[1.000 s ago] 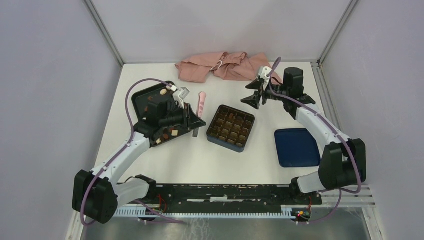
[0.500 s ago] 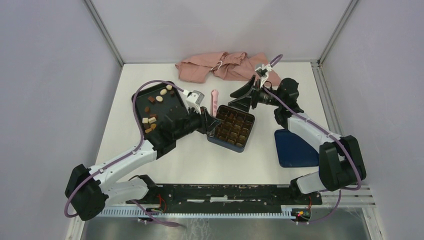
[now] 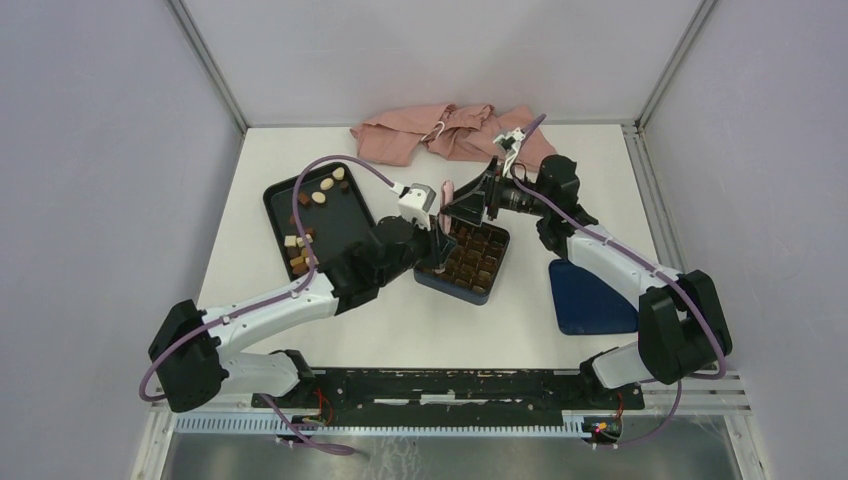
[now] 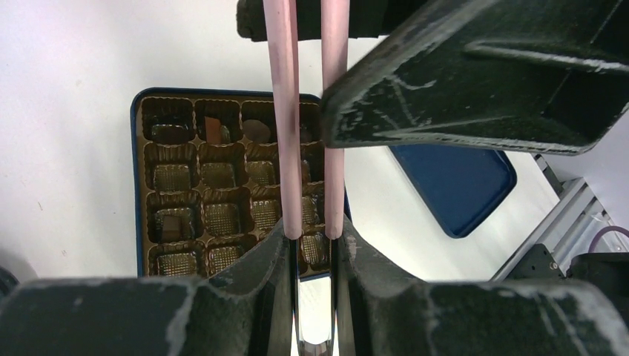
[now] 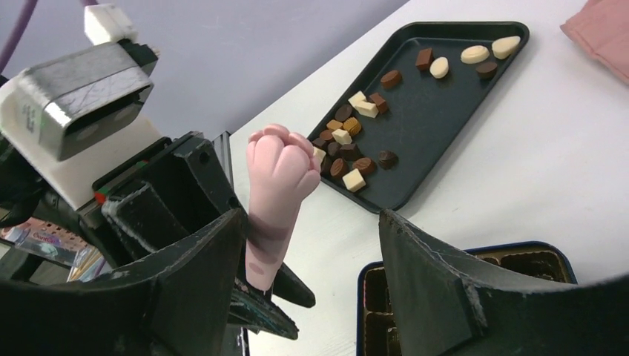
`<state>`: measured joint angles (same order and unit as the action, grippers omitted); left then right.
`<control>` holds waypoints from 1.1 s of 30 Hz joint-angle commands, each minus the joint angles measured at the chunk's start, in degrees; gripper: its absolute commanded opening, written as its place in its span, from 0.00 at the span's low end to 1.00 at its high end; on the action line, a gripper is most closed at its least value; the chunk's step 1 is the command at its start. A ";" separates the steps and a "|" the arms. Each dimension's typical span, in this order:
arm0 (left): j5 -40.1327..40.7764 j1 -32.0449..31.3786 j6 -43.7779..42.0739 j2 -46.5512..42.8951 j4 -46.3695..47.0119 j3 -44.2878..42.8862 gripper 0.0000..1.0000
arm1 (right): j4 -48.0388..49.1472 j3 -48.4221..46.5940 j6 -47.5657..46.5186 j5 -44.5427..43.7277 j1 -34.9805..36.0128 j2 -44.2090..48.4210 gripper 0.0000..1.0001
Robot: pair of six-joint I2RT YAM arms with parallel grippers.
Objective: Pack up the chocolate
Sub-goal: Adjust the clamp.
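Sitting loose, chocolate (image 5: 348,141) mostly on black tray (image 3: 345,205) at far left, well apart from both end effectors; few pieces in box (image 4: 138,185) cells under left end effector (image 4: 313,245), clenched on pink tongs (image 4: 284,111). Right end effector (image 5: 308,222) released, jaws straddling tongs' paw end.

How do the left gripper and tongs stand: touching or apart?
Touching. The left wrist view shows the left gripper with its fingers pressed against both arms of the tongs.
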<state>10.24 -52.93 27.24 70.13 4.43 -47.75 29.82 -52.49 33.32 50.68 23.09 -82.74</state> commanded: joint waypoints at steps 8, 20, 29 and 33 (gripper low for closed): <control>5.73 -2.63 -0.40 4.11 0.76 -5.11 0.08 | -0.91 -1.29 3.06 -5.13 3.77 -1.11 0.56; 5.77 -3.29 -1.40 2.83 10.29 1.74 0.24 | 5.66 2.05 16.13 -4.85 3.84 -1.29 0.09; 6.50 -3.50 -2.94 -1.67 19.16 10.59 0.54 | 11.97 5.56 24.19 -4.80 3.79 -1.46 0.04; 6.84 -3.62 -5.15 -4.10 20.71 14.02 0.61 | 14.30 6.65 27.08 -4.80 3.80 -1.53 0.04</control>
<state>14.98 -56.29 26.65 69.10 20.08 -36.73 37.08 -46.46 55.00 45.98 27.07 -84.25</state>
